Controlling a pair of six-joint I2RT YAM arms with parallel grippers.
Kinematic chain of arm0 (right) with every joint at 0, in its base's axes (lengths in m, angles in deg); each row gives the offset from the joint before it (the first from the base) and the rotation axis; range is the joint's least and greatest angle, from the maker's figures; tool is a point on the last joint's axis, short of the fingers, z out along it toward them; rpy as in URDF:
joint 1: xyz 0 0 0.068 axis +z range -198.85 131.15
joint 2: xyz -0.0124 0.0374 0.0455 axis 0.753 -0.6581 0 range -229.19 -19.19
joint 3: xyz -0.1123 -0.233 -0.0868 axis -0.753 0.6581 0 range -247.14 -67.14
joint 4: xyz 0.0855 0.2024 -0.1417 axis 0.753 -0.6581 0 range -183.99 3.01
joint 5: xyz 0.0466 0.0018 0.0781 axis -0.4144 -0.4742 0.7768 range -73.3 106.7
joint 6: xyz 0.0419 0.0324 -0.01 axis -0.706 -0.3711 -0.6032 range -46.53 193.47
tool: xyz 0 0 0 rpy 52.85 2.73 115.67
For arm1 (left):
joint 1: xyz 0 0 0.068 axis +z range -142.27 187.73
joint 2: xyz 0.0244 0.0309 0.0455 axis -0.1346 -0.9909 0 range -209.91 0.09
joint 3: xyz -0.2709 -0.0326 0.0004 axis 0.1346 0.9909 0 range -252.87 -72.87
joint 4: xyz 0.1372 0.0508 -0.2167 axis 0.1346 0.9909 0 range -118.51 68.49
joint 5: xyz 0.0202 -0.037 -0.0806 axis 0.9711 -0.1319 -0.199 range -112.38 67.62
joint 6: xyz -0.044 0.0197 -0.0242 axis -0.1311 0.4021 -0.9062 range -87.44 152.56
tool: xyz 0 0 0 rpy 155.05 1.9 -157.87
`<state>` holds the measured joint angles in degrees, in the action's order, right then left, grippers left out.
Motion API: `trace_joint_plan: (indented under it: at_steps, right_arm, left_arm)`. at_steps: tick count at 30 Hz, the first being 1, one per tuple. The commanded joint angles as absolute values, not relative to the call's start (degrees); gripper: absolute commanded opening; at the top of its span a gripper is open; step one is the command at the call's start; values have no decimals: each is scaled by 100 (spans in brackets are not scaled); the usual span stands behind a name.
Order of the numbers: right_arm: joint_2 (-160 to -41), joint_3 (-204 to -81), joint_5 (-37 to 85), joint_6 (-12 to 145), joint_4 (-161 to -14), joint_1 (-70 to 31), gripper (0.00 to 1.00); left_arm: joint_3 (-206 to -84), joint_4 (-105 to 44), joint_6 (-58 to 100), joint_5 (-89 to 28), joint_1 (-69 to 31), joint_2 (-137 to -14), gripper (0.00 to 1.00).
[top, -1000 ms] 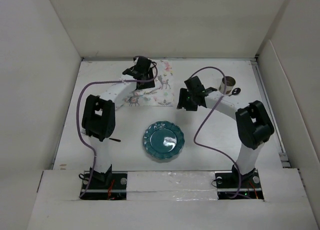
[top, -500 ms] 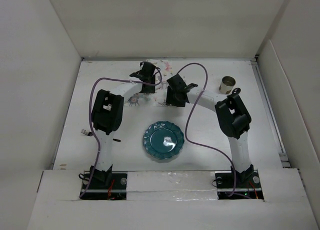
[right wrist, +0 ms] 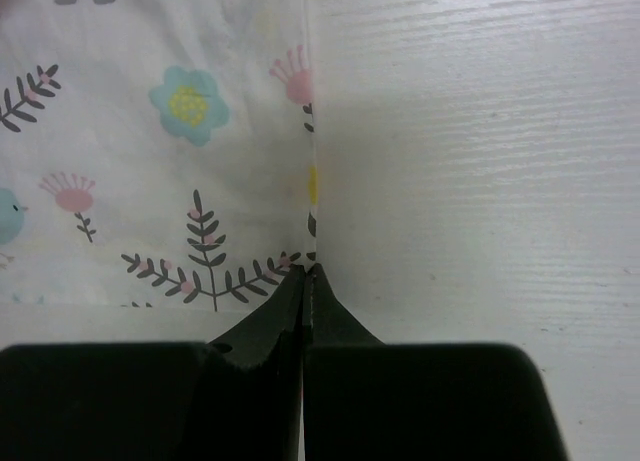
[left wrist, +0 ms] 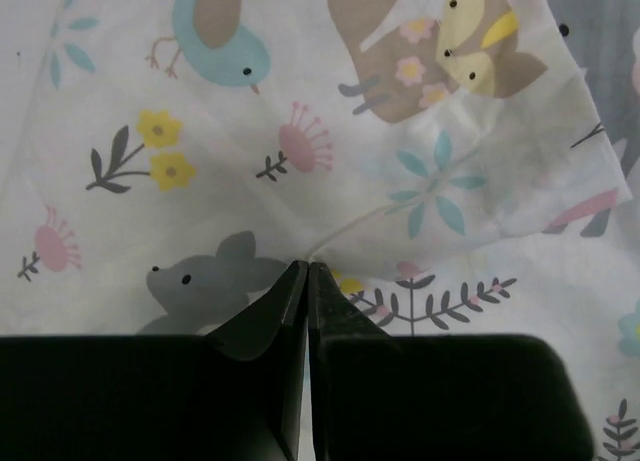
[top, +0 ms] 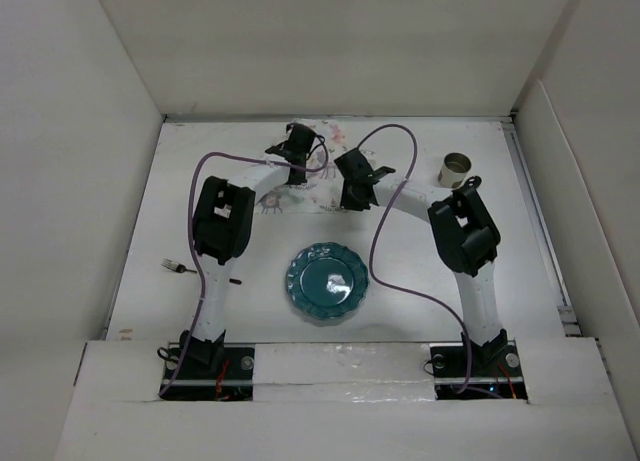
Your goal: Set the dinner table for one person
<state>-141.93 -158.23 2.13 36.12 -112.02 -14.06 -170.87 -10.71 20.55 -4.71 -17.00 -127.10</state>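
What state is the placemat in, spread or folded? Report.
Partly folded: the placemat shows a corner flap lying over its own cloth.

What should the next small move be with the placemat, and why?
Probably raise both hands a little and draw them apart. The left hand is shut on a pinched fold of the placemat and the right hand is shut at its edge, yet the cloth lies rumpled at the far side of the dinner table, beyond the plate.

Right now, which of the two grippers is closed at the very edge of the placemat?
The right gripper: its tips meet on the placemat's edge, bare table beside them. The left gripper pinches a fold, patterned cloth all around.
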Motion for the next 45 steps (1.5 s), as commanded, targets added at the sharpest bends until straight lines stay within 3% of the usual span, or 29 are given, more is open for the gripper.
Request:
trace_joint_plan:
  at_steps: [1,7,13,17,20,23,27,31,32,34,36,40,45]
  right_arm:
    - [-13715,-15531,9,3664,-10905,-1563,0]
    - [-12811,-15021,219,3883,-10712,-1800,0]
    - [-11766,-14406,465,4068,-10790,-2168,0]
    - [-11430,-14133,562,4156,-10904,-2231,0]
    - [-11429,-14018,659,4156,-10984,-2292,0]
    - [-11508,-14027,685,4174,-11045,-2354,0]
    - [-11648,-14106,826,4156,-11019,-2406,0]
    - [-11667,-14106,896,4156,-10940,-2406,0]
    - [-11675,-14089,905,4147,-10940,-2406,0]
    - [-11649,-14036,949,4156,-10914,-2459,0]
    - [-11623,-13975,949,4156,-10896,-2459,0]
    - [-11570,-13869,1011,4130,-10826,-2459,0]
    - [-11544,-13816,1125,4139,-10782,-2512,0]
  left_arm:
    - [-17403,-1119,2113,-374,-1731,-12385,0]
    - [-17474,-1172,2219,-559,-1556,-11524,0]
    - [-17509,-1181,2035,-1217,-652,-10951,0]
    - [-17587,-1068,1973,-1280,-98,-11301,0]
    - [-17834,-647,1614,-1499,394,-11723,22]
    - [-17441,-713,1463,-1860,554,-11331,26]
    - [-16658,-865,1534,-1140,211,-10389,38]
    - [-15431,-961,1612,-1771,-61,-9512,27]
    - [-15243,-900,1673,-1694,-209,-9414,21]
    - [-14779,-681,1674,-1509,-797,-9194,19]
    - [-14505,-584,1630,-1456,-1052,-9115,20]
    - [-14117,-417,1534,-1236,-1406,-9236,38]
    - [-14073,-275,1393,-1210,-1766,-9745,33]
